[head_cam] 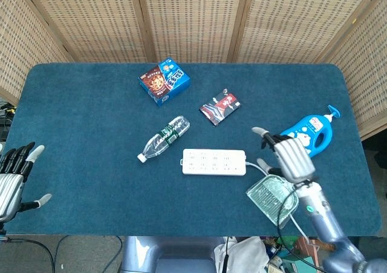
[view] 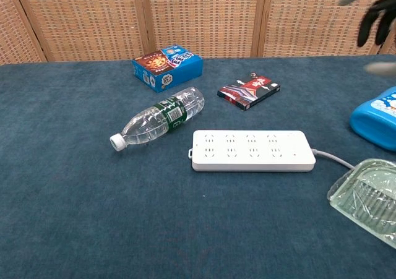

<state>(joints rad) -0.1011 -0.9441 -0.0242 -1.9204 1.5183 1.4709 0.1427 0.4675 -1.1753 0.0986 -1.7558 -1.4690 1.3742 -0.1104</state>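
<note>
The right hand [head_cam: 289,157] hangs raised above the tabletop [head_cam: 91,140] with its fingers spread and nothing in it. The left hand [head_cam: 13,179] sits off the tabletop's near left edge, likewise spread and empty.

Nearest to the right hand is the white power strip [head_cam: 214,162], lying flat just to its left and below it, its cord running under the hand toward a clear plastic container [head_cam: 272,197] on the hand's near side. A blue soap bottle [head_cam: 304,136] lies just behind the hand.

The strip looks stiff, light and smooth-sided, so it could slide on the cloth. Its long edges near the middle seem the soundest place to grip, with the trailing cord likely to drag.
</note>
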